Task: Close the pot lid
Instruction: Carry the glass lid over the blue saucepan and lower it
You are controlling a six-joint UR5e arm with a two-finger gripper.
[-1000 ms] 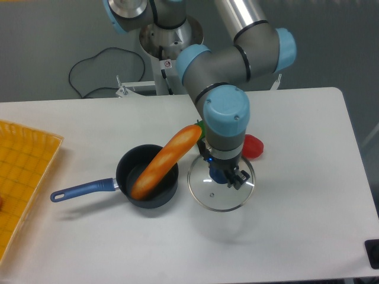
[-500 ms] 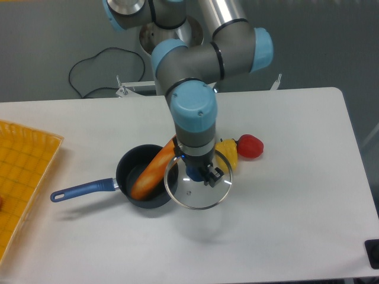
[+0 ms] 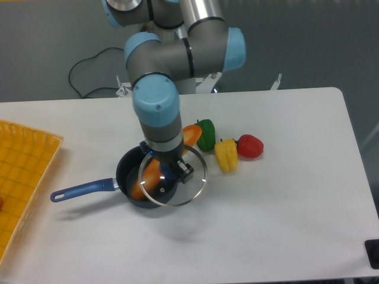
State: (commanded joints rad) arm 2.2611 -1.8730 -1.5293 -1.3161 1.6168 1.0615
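We see the gripper (image 3: 172, 172) clamping the pot lid (image 3: 192, 180) mid-frame, partly over the pot (image 3: 127, 171); a long orange bread-like piece (image 3: 190, 135) sticks out, peppers (image 3: 226, 155) right.

You have one pot (image 3: 131, 175) on bench (image 3: 284, 201), one pot lid (image 3: 188, 184) up over it. One long orange loaf-like item (image 3: 190, 135) in pot. Count three peppers beside it: one green (image 3: 206, 134), one yellow (image 3: 225, 155), one red (image 3: 250, 146). One yellow tray (image 3: 23, 171) at your left edge. One black cable (image 3: 89, 71) behind bench. One arm (image 3: 157, 106).
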